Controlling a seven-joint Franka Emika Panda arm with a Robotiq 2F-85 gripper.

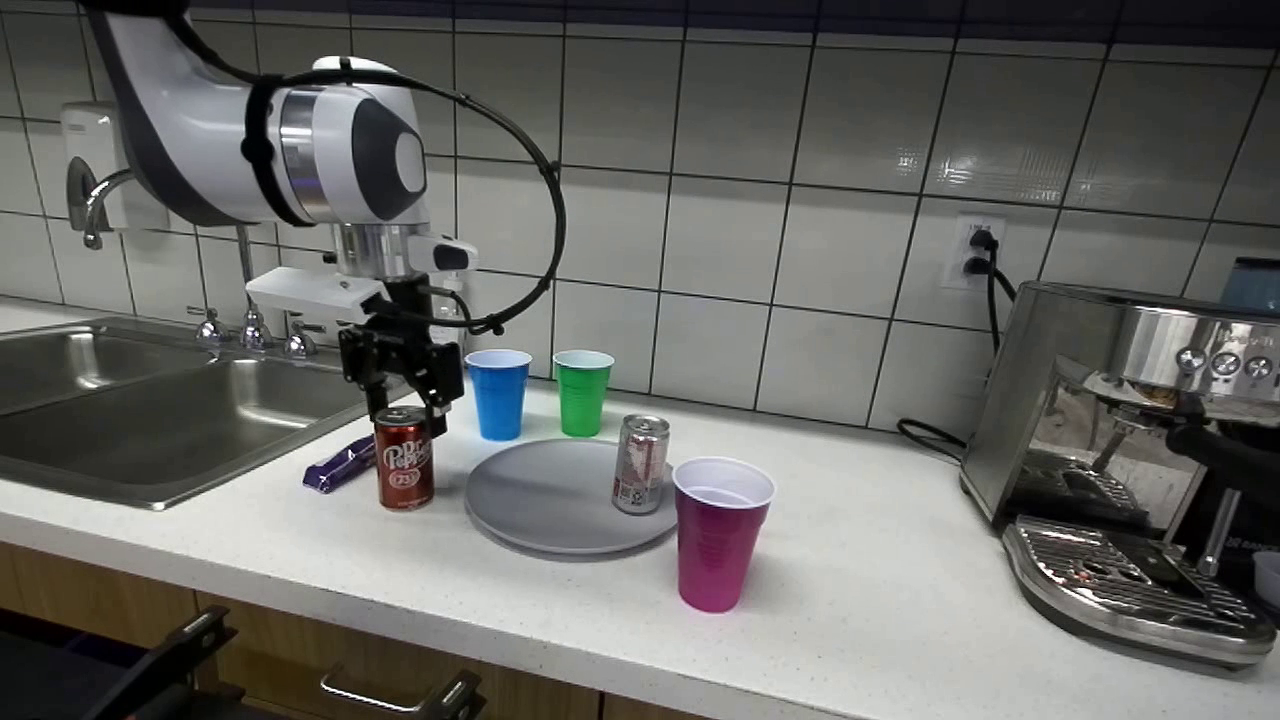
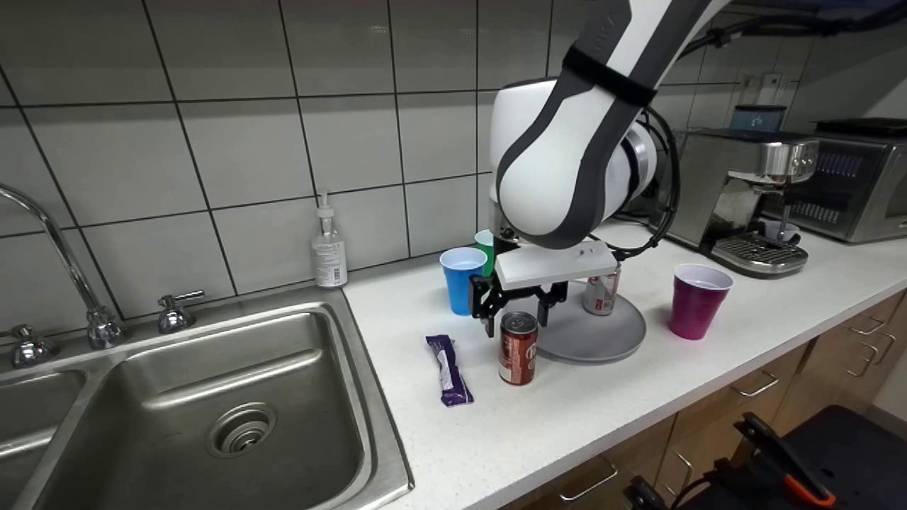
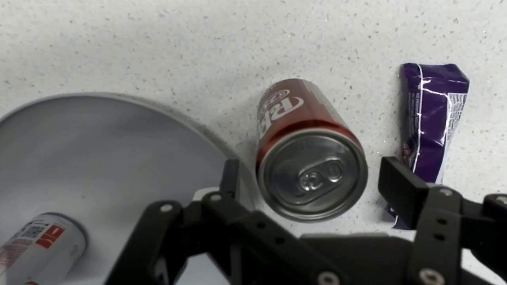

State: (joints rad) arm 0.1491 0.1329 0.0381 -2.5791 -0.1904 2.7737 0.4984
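Note:
A red Dr Pepper can [image 1: 404,470] stands upright on the white counter, seen in both exterior views. My gripper [image 3: 313,178] is open over it, pointing down. In the wrist view the can's silver lid [image 3: 277,198] appears between the two fingers, with a gap on either side. The fingertips are at about the height of the can's top; how far down they reach is hard to tell. A purple wrapped bar [image 2: 448,370] lies beside the can, partly behind one finger [image 3: 400,186] in the wrist view. On the can's opposite side is a grey plate [image 1: 530,500].
A silver can [image 1: 640,465] stands on the plate. Blue [image 1: 499,395] and green [image 1: 582,393] cups stand near the tiled wall, a magenta cup [image 1: 715,550] near the plate. The sink [image 2: 234,397] borders the counter on one side, the espresso machine [image 1: 1130,450] the other.

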